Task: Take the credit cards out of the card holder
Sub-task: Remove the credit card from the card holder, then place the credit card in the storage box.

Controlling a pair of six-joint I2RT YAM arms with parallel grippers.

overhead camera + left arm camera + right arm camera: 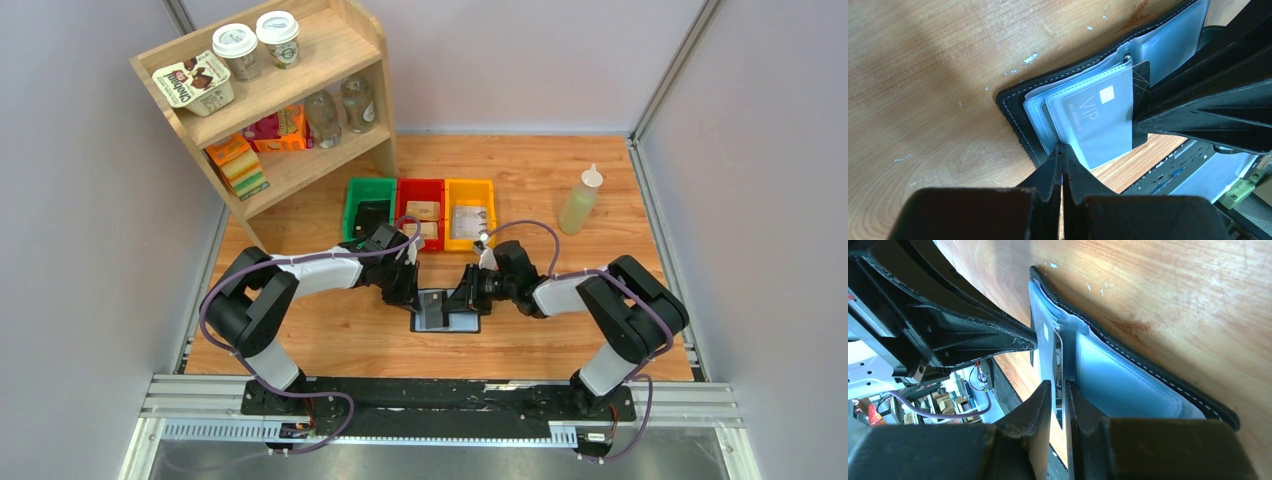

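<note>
The card holder [445,318] lies spread open on the bench [330,345], about midway along the near edge and a short way in from it. Its pale plastic sleeves face up and its long axis runs left to right, level with that edge. Bare wood shows on both short sides of it and in a strip behind it, towards the far edge. Beyond that strip sit three bins [420,183] in a row. A wooden shelf [330,50] fills the far left corner and a bottle [580,205] stands near the far right corner, both well apart from the card holder.

The two arms meet over it from opposite sides, so the room right above it is crowded. The left end effector [1062,161] is clenched, its tips set against the card holder's left rim. I cannot tell whether a sleeve is nipped between them. The right end effector [1058,385] is slightly open, its fingers around a credit card's dark bare edge. That card lies across the card holder's long axis, partly drawn from its sleeve. Its bare edge points towards the fold and the right arm, and the rest shows grey through the plastic.
</note>
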